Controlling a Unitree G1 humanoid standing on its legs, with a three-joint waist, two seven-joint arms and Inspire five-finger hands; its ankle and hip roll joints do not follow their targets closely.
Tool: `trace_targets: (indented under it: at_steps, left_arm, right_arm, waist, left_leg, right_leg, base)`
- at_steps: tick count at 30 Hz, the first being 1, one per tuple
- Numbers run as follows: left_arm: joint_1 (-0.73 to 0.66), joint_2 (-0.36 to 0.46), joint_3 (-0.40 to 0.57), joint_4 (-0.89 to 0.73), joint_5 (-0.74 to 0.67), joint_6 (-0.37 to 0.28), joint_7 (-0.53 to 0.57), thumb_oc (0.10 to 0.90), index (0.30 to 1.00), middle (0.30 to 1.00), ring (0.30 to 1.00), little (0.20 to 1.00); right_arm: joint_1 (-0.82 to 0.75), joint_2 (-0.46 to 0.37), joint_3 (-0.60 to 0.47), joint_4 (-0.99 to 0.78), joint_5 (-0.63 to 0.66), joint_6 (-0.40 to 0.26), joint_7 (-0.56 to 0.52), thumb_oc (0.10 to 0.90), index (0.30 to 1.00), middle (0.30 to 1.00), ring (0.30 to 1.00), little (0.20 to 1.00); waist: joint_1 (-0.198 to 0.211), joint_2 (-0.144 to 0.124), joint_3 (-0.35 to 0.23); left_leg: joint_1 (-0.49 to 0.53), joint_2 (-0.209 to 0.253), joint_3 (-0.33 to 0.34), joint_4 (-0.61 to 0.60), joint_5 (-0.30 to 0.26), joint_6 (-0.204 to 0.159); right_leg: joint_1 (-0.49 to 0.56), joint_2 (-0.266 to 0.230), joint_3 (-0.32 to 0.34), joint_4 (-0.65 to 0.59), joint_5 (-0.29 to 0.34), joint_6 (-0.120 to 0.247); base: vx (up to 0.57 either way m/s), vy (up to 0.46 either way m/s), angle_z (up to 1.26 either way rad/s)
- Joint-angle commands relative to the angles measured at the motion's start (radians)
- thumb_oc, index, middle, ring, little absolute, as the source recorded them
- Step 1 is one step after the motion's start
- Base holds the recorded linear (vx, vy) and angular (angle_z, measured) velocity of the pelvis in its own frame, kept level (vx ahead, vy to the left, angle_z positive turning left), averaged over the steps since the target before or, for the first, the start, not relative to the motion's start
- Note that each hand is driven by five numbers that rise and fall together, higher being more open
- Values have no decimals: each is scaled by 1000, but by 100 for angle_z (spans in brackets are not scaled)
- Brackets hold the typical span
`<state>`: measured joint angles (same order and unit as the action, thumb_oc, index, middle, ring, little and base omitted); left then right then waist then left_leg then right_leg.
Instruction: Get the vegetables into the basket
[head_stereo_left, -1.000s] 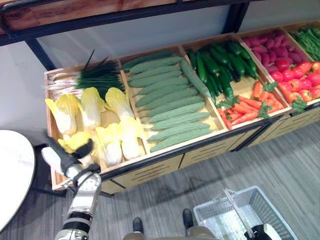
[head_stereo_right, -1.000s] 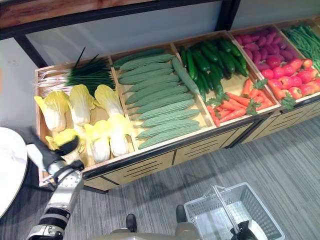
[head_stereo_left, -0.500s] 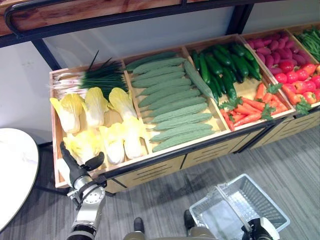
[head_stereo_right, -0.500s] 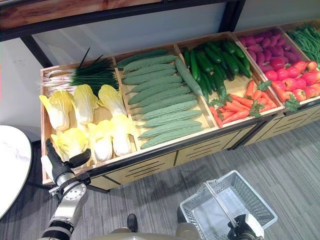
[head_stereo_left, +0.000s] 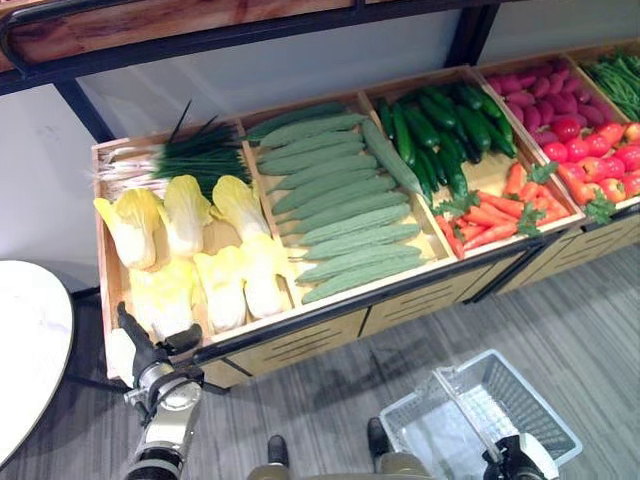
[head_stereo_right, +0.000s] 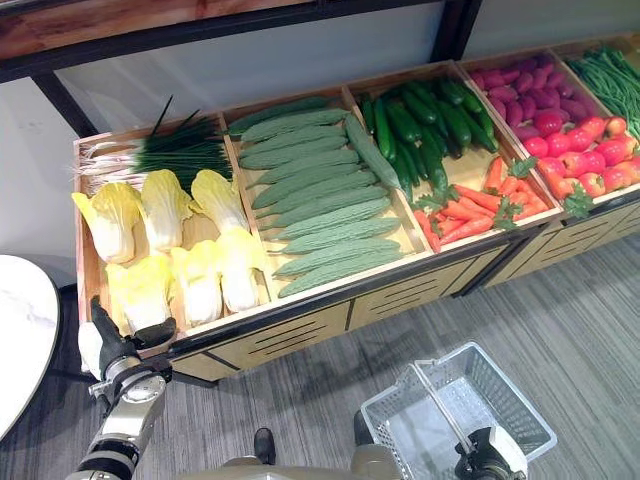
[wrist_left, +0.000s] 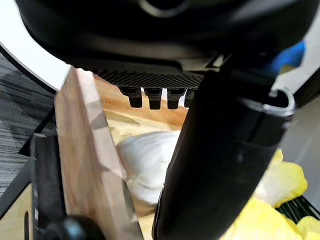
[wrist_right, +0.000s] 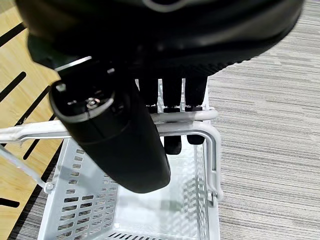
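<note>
six cabbages (head_stereo_left: 186, 213), one basket (head_stereo_left: 556, 425)

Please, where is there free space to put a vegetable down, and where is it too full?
The basket, held by the right hand, is empty. Bare wood shows behind the carrots, beside the dark cucumbers. The cabbage crate, where the left hand is, and the light cucumber crate are packed.

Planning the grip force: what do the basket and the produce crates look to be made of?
The basket looks like pale moulded plastic: thin slotted walls, with a slim handle, possibly coated wire. The crates look like unfinished light wood: visible grain, matte.
</note>
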<state>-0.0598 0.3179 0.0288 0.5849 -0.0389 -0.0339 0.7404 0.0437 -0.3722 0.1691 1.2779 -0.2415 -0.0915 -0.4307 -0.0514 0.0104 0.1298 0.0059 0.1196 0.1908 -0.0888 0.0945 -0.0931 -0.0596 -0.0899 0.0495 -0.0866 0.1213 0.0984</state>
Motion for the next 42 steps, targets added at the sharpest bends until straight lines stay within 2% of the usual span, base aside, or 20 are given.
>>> trace_targets:
  at_steps: [1, 2, 4, 12, 13, 14, 15, 16, 18, 19, 23, 26, 28, 29, 30, 32, 33, 36, 40, 42]
  left_arm:
    - [-80, 101, 42, -9, 49, -7, 40, 900, 1000, 1000, 1000, 1000]
    - [-84, 98, 44, -6, 43, -1, 38, 851, 931, 931, 931, 931]
    - [-89, 102, 41, 16, 40, 15, 13, 400, 300, 300, 300, 300]
    - [-98, 93, 49, 15, -10, 6, 11, 400, 300, 300, 300, 300]
    - [-103, 76, 67, -21, -59, -28, 29, 400, 300, 300, 300, 300]
    - [-102, 75, 67, -22, -59, -27, 29, 400, 300, 300, 300, 300]
    - [-103, 64, 89, -79, -97, -66, 48, 400, 300, 300, 300, 300]
    - [-89, 55, 95, -238, -82, -91, 60, 400, 300, 300, 300, 300]
    - [-68, 42, 112, -275, -104, -115, 49, 400, 300, 300, 300, 300]
    - [-53, 44, 110, -384, -90, -137, 55, 400, 300, 300, 300, 300]
    - [-36, 61, 92, -484, -23, -127, 43, 400, 300, 300, 300, 300]
    - [-25, 71, 72, -539, 1, -142, 29, 400, 300, 300, 300, 300]
    - [-9, 84, 13, -589, -35, -197, -56, 400, 300, 300, 300, 300]
    - [-9, 84, 13, -588, -36, -198, -56, 400, 300, 300, 300, 300]
    - [-2, 81, -21, -607, -126, -236, -132, 400, 300, 300, 300, 300]
    - [22, 74, -25, -583, -345, -294, -251, 400, 300, 300, 300, 300]
    - [34, 62, -34, -576, -459, -304, -323, 400, 300, 300, 300, 300]
    - [53, 25, -37, -549, -659, -316, -460, 400, 300, 300, 300, 300]
    - [64, 39, -52, -561, -711, -311, -575, 400, 300, 300, 300, 300]
    - [61, 39, -61, -562, -713, -315, -587, 400, 300, 300, 300, 300]
  right_arm:
    - [-24, -46, 52, 4, -32, 6, -27, 400, 300, 300, 300, 300]
    - [-26, -48, 54, 2, -34, 6, -25, 400, 300, 300, 300, 300]
    - [-32, -50, 62, -12, -36, 7, -12, 400, 300, 300, 300, 300]
    - [-37, -47, 74, -23, -38, 13, -2, 400, 300, 300, 300, 300]
    - [-36, -44, 73, -25, -39, 16, -1, 400, 300, 300, 300, 300]
    - [-36, -44, 73, -25, -39, 16, -1, 400, 300, 300, 300, 300]
    - [-37, -42, 70, -23, -40, 21, 0, 400, 300, 300, 300, 300]
    - [-32, -39, 64, -16, -41, 23, -5, 400, 300, 300, 300, 300]
    - [-27, -33, 54, -10, -33, 21, -2, 400, 300, 300, 300, 300]
    - [-21, -30, 46, 0, -27, 20, -2, 400, 300, 300, 300, 300]
    - [-14, -26, 31, 8, -9, 12, -6, 400, 300, 300, 300, 300]
    - [-11, -19, 30, 17, 3, 6, -5, 400, 300, 300, 300, 300]
    - [-12, -17, 21, 25, 19, 1, 2, 400, 300, 300, 300, 300]
    - [-12, -17, 21, 24, 19, 1, 2, 400, 300, 300, 300, 300]
    - [-13, -19, 19, 19, 24, 0, 6, 400, 300, 300, 300, 300]
    - [-14, -27, 16, 4, 31, 5, 25, 400, 300, 300, 300, 300]
    - [-17, -31, 15, 0, 31, 8, 34, 400, 300, 300, 300, 300]
    - [-19, -31, 19, -15, 17, 8, 74, 400, 300, 300, 300, 300]
    - [-11, -30, 1, -15, 18, -2, 103, 400, 300, 300, 300, 300]
    - [-11, -31, -1, -10, 19, -4, 105, 400, 300, 300, 300, 300]
  waist:
    - [-5, -65, -14]
    - [-6, -64, -14]
    - [-10, -62, -14]
    - [-12, -63, -17]
    - [-11, -63, -19]
    - [-12, -63, -18]
    - [-9, -65, -20]
    - [-5, -66, -22]
    - [0, -69, -20]
    - [6, -70, -19]
    - [13, -70, -19]
    - [19, -70, -18]
    - [20, -68, -16]
    - [21, -68, -16]
    - [18, -66, -15]
    - [15, -62, -15]
    - [13, -60, -16]
    - [5, -56, -23]
    - [0, -56, -24]
    - [0, -56, -24]
  left_leg:
    - [-14, 1, -29, 2, -33, -8]
    - [-14, 1, -28, 2, -33, -8]
    - [-13, 2, -24, 2, -33, -8]
    - [-5, 0, -22, 2, -37, -7]
    - [-3, -1, -22, 2, -38, -7]
    - [-2, -1, -22, 2, -38, -7]
    - [-2, -2, -24, 2, -40, -6]
    - [-1, -3, -28, 2, -42, -5]
    - [-1, -3, -31, 2, -41, -5]
    - [-1, -4, -35, 2, -42, -3]
    - [-2, -6, -43, 2, -42, -1]
    - [-2, -8, -46, 2, -41, 0]
    - [-3, -10, -49, 2, -40, 0]
    - [-3, -10, -49, 2, -40, 0]
    - [-3, -11, -49, 2, -37, 0]
    - [0, -12, -45, 2, -36, 0]
    - [2, -13, -43, 2, -36, 0]
    - [10, -12, -34, 2, -38, -1]
    - [21, -13, -23, 2, -45, 0]
    - [24, -13, -21, 2, -48, 2]
  right_leg:
    - [-21, -71, 12, 7, 3, 74]
    - [-23, -71, 13, 7, 4, 74]
    - [-25, -71, 16, 9, 5, 73]
    - [-21, -71, 17, 10, 4, 73]
    - [-18, -72, 16, 11, 3, 73]
    - [-17, -72, 15, 11, 2, 73]
    - [-16, -72, 14, 10, 2, 73]
    - [-12, -74, 13, 9, 1, 74]
    - [-9, -76, 9, 10, 2, 74]
    - [-5, -78, 5, 10, 1, 74]
    - [0, -80, -4, 10, -1, 74]
    - [2, -82, -10, 10, -1, 74]
    - [5, -85, -16, 12, -1, 74]
    - [5, -85, -16, 11, -1, 74]
    - [6, -86, -16, 12, 0, 75]
    - [7, -88, -14, 11, 1, 76]
    - [7, -88, -14, 11, 2, 76]
    - [8, -88, -6, 10, 4, 77]
    - [8, -87, 5, 8, 6, 79]
    - [8, -86, 8, 8, 5, 79]
  base:
    - [-5, 26, -11]
    - [4, 28, -6]
    - [6, 12, -3]
    - [0, 0, 0]
    - [0, 0, 0]
    - [0, 0, 0]
    - [0, 0, 0]
    - [0, 0, 0]
    - [-15, -10, 2]
    - [-30, -19, 3]
    - [-20, -14, 5]
    - [-29, -13, 6]
    - [-29, -8, 8]
    - [-35, -3, 10]
    - [-22, 6, 10]
    - [-20, 14, 7]
    - [0, 0, 0]
    - [17, 15, -7]
    - [22, 9, -5]
    - [14, 8, -8]
